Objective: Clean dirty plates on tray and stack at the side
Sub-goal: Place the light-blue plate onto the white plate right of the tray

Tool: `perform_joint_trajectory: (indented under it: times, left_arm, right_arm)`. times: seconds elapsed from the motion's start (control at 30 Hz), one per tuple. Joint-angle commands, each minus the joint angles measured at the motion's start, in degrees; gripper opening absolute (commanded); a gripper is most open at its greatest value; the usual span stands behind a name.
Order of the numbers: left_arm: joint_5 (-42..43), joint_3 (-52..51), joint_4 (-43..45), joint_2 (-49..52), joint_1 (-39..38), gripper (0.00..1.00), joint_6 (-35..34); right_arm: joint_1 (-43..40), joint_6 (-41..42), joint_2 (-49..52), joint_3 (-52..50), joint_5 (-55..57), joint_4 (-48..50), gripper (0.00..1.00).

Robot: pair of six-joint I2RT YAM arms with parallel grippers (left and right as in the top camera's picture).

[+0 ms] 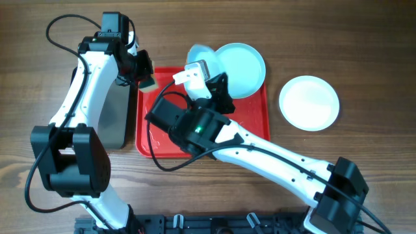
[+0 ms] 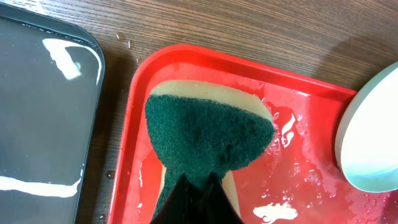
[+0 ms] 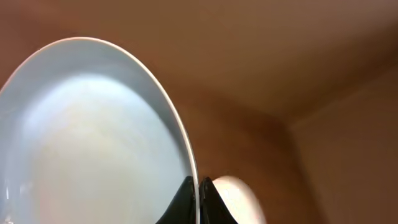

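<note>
Held plate: pale turquoise plate [image 1: 198, 53], tilted steeply on edge above the far part of the tray; the right wrist view shows its inner face [image 3: 93, 137] looking smooth.
Right end effector: [image 3: 198, 190] fingers pinched together on the rim of the held plate, one on each face.
Second turquoise plate: [image 1: 244, 65] lies flat at the tray's far right corner, overlapping the rim; just beside the held plate. Contact between the two cannot be told.
White plate: [image 1: 309, 102] flat on the counter [image 1: 364, 52], right of the tray and apart from it.
Tray: red [image 1: 253, 107], mid-counter; floor wet, with droplets and film visible in the left wrist view [image 2: 298, 180].
Sponge: green scouring face, yellow body [image 2: 208, 130], over the tray's far left corner.
Left end effector: [image 2: 199, 183] clamped across the sponge's middle.
Dark tray: [image 1: 114, 117] on the counter, just beside the red tray's left rim.
</note>
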Motion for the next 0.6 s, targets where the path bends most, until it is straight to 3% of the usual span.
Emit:
perform_joint_trajectory:
  times: [0.0, 0.3, 0.37, 0.57]
  left_arm:
    - [0.4, 0.8, 0.1, -0.5, 0.4, 0.04, -0.5]
    - [0.4, 0.8, 0.0, -0.5, 0.4, 0.04, -0.5]
    - [0.4, 0.8, 0.0, -0.5, 0.4, 0.04, -0.5]
    - [0.4, 0.8, 0.0, -0.5, 0.4, 0.04, -0.5]
  right_arm:
    - [-5.4, 2.1, -0.5, 0.3, -28.1, -0.5, 0.04]
    - [-30.5, -6.0, -0.6, 0.3, -69.1, 0.6, 0.04]
    - [-39.4, -8.3, -0.6, 0.3, -78.2, 0.2, 0.04]
    - [-58.8, -10.4, -0.6, -2.9, -83.9, -1.2, 0.04]
